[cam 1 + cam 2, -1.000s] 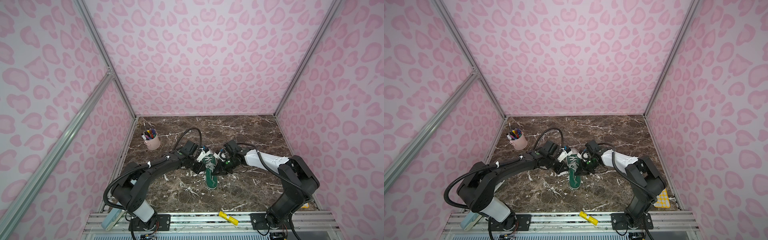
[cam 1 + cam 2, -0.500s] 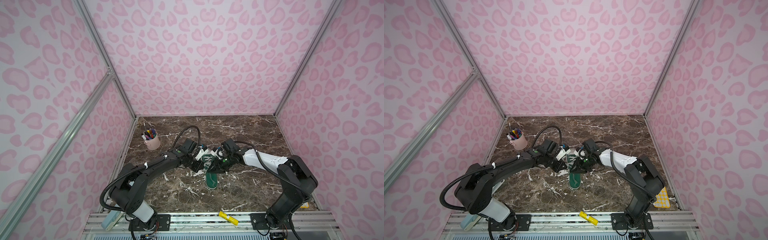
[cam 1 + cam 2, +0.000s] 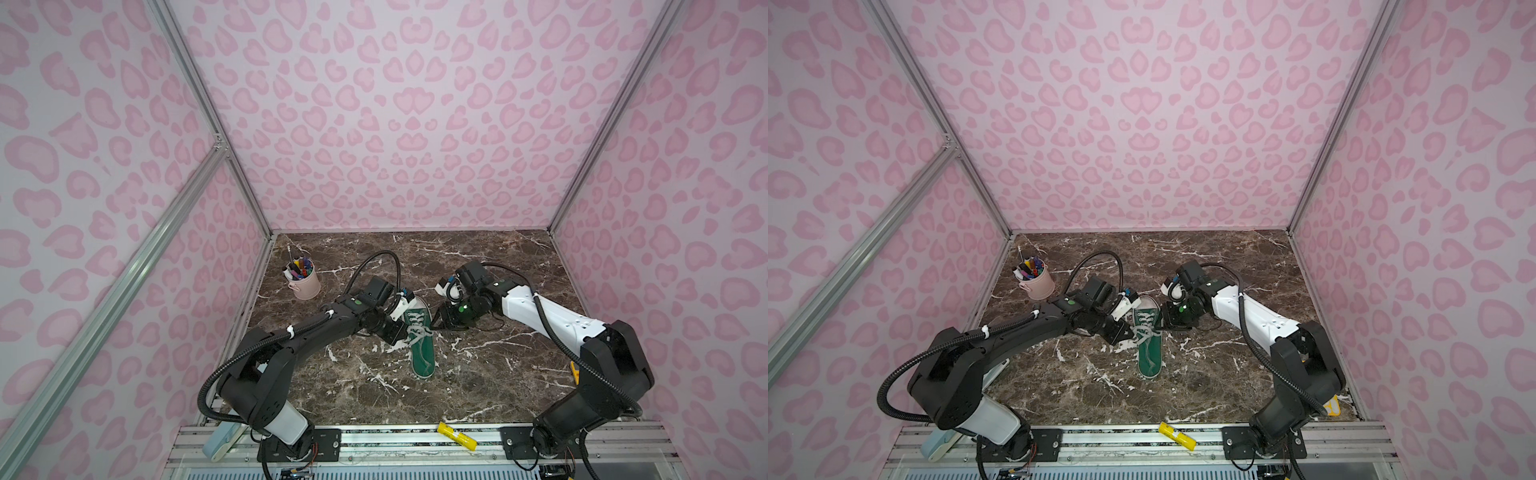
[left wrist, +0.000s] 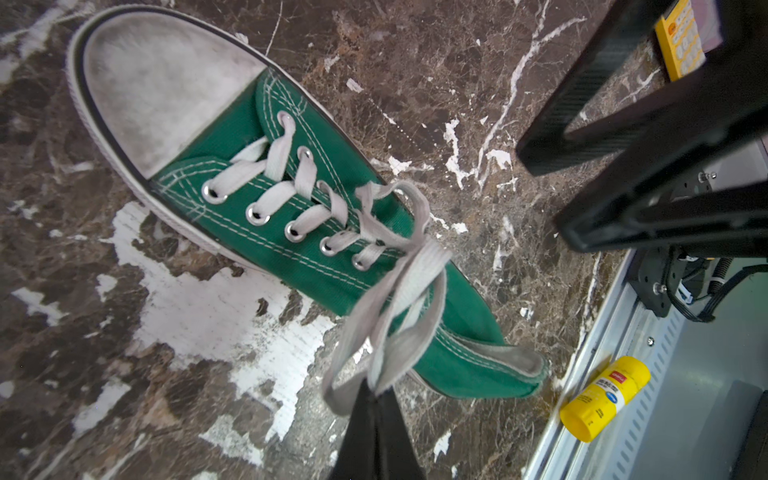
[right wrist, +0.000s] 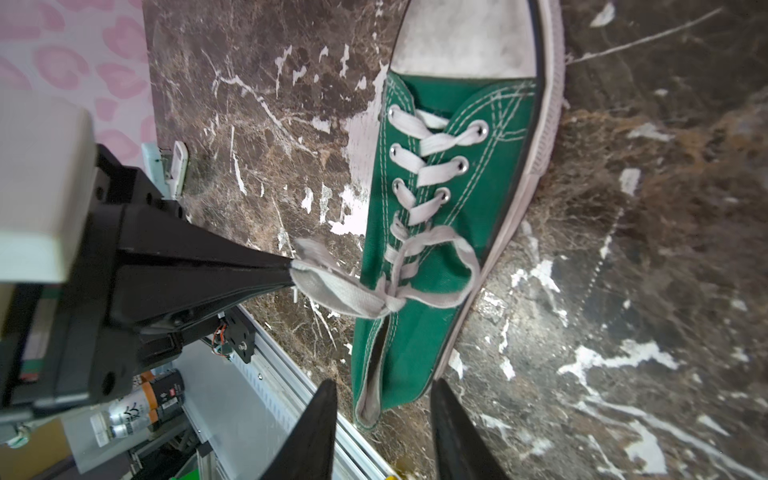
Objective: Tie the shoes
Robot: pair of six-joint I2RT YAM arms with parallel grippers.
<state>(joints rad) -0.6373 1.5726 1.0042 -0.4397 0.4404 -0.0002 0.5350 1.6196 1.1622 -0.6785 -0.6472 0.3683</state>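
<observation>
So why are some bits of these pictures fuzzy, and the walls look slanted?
Left wrist view: the lace loop nearest the lens is soft, the eyelets on the green sneaker crisp. Right wrist view: the pale block behind the left gripper is washed out and blurry. In both top views the frame posts splay outward, wide-angle style.

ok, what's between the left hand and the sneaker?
The lace: a loop stretches from the knot on the sneaker to the shut left hand, above bare table. Clearest in the left wrist view.

Pink pen cup, yellow tube, marble tabletop
</observation>
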